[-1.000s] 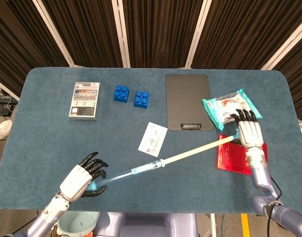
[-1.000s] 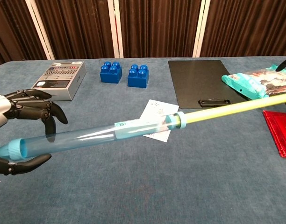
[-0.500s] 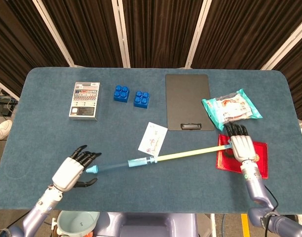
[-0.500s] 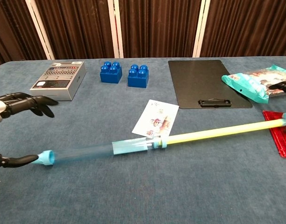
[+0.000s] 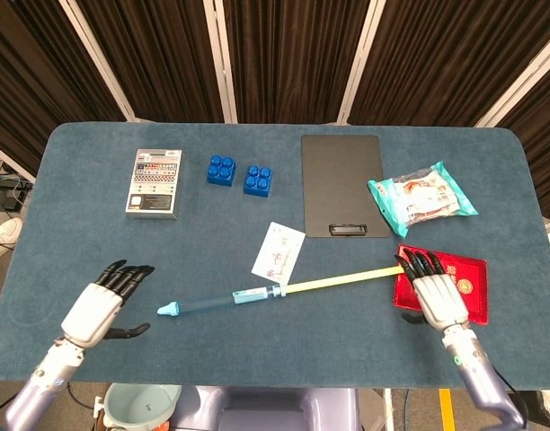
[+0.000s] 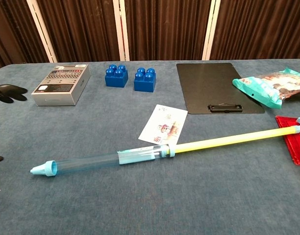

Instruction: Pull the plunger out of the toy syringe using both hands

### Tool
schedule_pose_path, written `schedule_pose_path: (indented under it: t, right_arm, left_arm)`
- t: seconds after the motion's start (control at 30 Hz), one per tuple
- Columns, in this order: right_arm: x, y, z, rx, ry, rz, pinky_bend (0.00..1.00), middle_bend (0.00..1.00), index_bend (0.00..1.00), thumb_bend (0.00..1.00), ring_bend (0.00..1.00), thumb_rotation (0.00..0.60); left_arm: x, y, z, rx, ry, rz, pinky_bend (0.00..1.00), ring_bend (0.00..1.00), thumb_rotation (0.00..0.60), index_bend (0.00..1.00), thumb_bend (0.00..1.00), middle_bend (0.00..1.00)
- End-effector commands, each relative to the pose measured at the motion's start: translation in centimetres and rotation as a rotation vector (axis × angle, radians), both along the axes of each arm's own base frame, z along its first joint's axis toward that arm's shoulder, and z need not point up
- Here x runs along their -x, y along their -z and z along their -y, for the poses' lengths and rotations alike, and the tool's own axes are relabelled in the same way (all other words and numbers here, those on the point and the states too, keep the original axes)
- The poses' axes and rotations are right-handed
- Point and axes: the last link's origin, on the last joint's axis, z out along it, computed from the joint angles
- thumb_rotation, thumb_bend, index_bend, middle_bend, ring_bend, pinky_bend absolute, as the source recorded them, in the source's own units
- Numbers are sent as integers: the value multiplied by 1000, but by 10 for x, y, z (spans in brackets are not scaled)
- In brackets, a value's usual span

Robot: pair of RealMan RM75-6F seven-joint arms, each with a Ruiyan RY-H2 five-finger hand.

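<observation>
The toy syringe lies flat on the blue table. Its clear blue barrel (image 5: 223,299) (image 6: 91,160) points its capped tip to the left. The yellow plunger rod (image 5: 342,279) (image 6: 228,138) sticks far out of the barrel's right end, its inner end still inside. My left hand (image 5: 100,305) hovers left of the tip, fingers spread, touching nothing; only its dark fingertips (image 6: 8,91) show in the chest view. My right hand (image 5: 434,294) is spread over the red packet (image 5: 468,280), beside the rod's far end, holding nothing.
A grey calculator box (image 5: 155,182), two blue blocks (image 5: 222,169) (image 5: 257,180) and a black clipboard (image 5: 343,184) lie at the back. A printed card (image 5: 279,252) sits just behind the syringe. A teal snack bag (image 5: 421,197) lies at the right.
Both hands have let go of the syringe, which dropped from mid-air onto the table. My left hand drew back to the left and my right hand toward the near edge, both with fingers spread.
</observation>
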Motion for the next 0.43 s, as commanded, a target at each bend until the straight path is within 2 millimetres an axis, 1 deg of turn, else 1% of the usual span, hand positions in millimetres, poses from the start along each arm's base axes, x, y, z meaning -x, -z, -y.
schedule_pose_path:
  t: [0.03,0.1,0.17,0.23,0.3,0.37,0.43]
  right_arm:
    - [-11,-41,-39,147,-49,-46,0,0,0,0,0,600]
    - [-6,-50,-51,208,-27,-37,0,0,0,0,0,600]
    - [0,-59,-58,257,-5,-14,0,0,0,0,0,600]
    - [8,-67,-65,292,1,10,0,0,0,0,0,600]
    - [17,-73,-71,311,-8,35,0,0,0,0,0,600]
    - [25,-76,-74,306,-1,37,0,0,0,0,0,600]
    - [26,-79,-73,314,-6,52,0,0,0,0,0,600]
  left_arm:
    - [9,-34,19,-107,-86,-143,114,118,600,80,134,103]
    - [9,-41,29,-163,-120,-131,110,111,600,80,134,99]
    - [10,-46,35,-199,-142,-89,109,102,600,78,134,93]
    - [15,-50,40,-225,-153,-55,106,87,600,66,126,81]
    - [21,-53,44,-224,-151,-55,103,75,600,52,114,66]
    - [26,-59,46,-248,-155,-49,102,69,600,41,108,60]
    - [30,-62,47,-279,-173,-51,101,62,600,33,106,59]
